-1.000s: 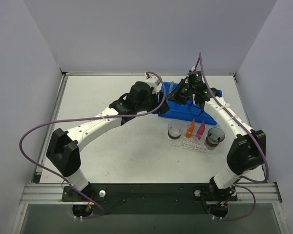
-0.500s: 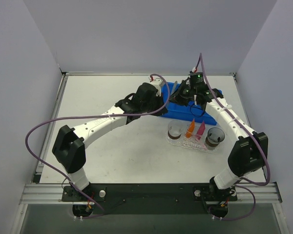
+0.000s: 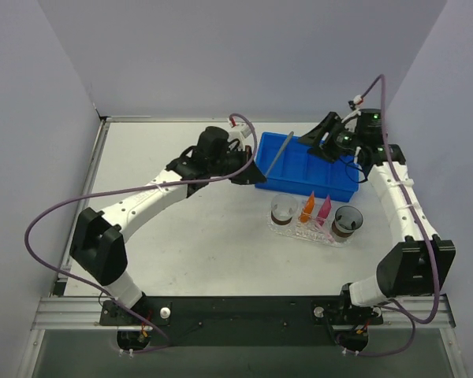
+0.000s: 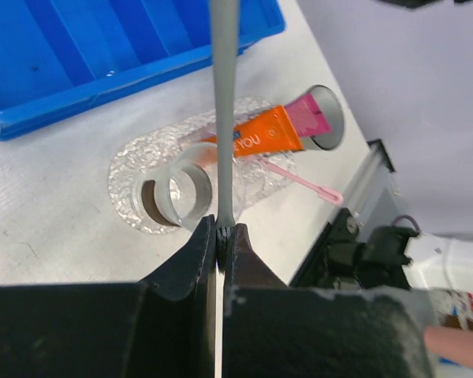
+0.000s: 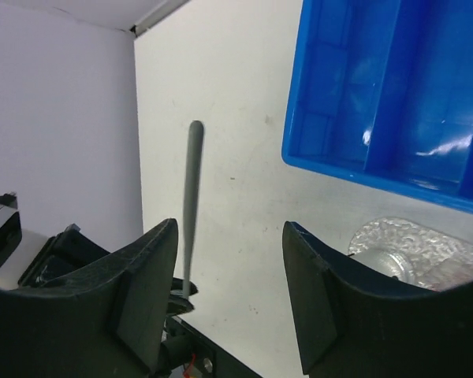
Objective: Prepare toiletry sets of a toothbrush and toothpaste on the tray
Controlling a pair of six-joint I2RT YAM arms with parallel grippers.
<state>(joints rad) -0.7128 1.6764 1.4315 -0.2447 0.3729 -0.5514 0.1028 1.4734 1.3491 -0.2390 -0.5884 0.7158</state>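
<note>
While the top view showed the left gripper [image 3: 262,173] pinching the toothbrush [image 3: 281,150] by one end above the bin's [image 3: 315,186] left half, the left wrist view showed a pink brush [image 4: 299,183] beside the orange tube [image 4: 260,138] on the tray [image 4: 130,167] near the bin. The right gripper [image 3: 319,142] hung spread above the bin's right half.
</note>
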